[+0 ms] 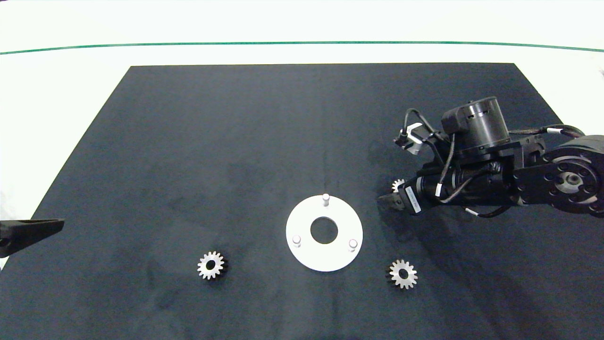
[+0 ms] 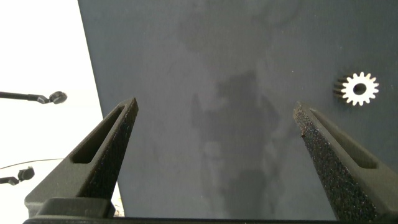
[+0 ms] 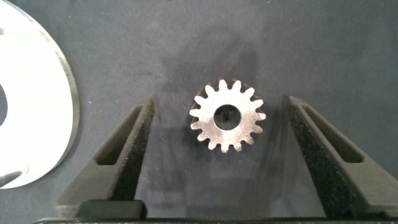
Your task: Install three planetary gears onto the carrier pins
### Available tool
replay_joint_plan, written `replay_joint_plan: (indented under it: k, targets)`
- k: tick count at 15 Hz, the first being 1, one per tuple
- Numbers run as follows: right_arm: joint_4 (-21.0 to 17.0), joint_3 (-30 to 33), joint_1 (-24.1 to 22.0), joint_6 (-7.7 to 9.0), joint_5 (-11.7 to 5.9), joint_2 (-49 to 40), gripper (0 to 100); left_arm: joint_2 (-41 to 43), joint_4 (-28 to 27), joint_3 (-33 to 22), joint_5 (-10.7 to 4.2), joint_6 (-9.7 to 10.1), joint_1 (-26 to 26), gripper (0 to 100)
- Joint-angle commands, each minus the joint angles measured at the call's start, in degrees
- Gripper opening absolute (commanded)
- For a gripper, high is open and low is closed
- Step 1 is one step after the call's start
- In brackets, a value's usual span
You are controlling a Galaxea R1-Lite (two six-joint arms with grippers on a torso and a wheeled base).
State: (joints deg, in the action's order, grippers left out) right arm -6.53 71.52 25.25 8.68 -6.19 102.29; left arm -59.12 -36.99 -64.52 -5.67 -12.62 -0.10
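The fingers [image 3: 138, 143] of your right gripper [image 3: 217, 149] are sitting wide apart around a gear [image 3: 227, 116] lying flat beside the disc [image 1: 324, 233], so you are needing to pinch it next.

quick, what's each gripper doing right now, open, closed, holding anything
Left gripper: open, holding nothing, parked at the mat's left edge.
Right gripper: open, fingers either side of a planetary gear lying on the mat, not gripping it.
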Motion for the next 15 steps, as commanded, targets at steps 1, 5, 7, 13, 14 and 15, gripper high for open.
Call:
replay_joint_plan:
  k: [1,5,7,13,14,15]
  targets:
    - [-0.06,-0.42,-0.02,-0.07,0.04,0.19,79,0.59,-0.19,0.19,-0.04,-0.13,0.1,100]
    - [-0.06,-0.51,-0.11,-0.07,0.04,0.1,70,0.59,-0.19,0.19,-0.04,-0.13,0.19,100]
    - [0.12,-0.42,-0.29,-0.07,-0.05,0.1,66,0.59,-0.19,0.19,-0.04,-0.13,0.19,100]
    - [0.38,-0.51,-0.29,0.02,-0.14,0.1,54,0.5,-0.19,0.28,0.04,-0.13,0.19,100]
    - [0.38,-0.51,-0.29,0.02,-0.05,0.1,52,0.59,-0.19,0.28,-0.04,-0.13,0.19,100]
    - [0.29,-0.51,-0.29,-0.07,0.04,0.1,51,0.59,-0.19,0.36,-0.04,-0.13,0.19,100]
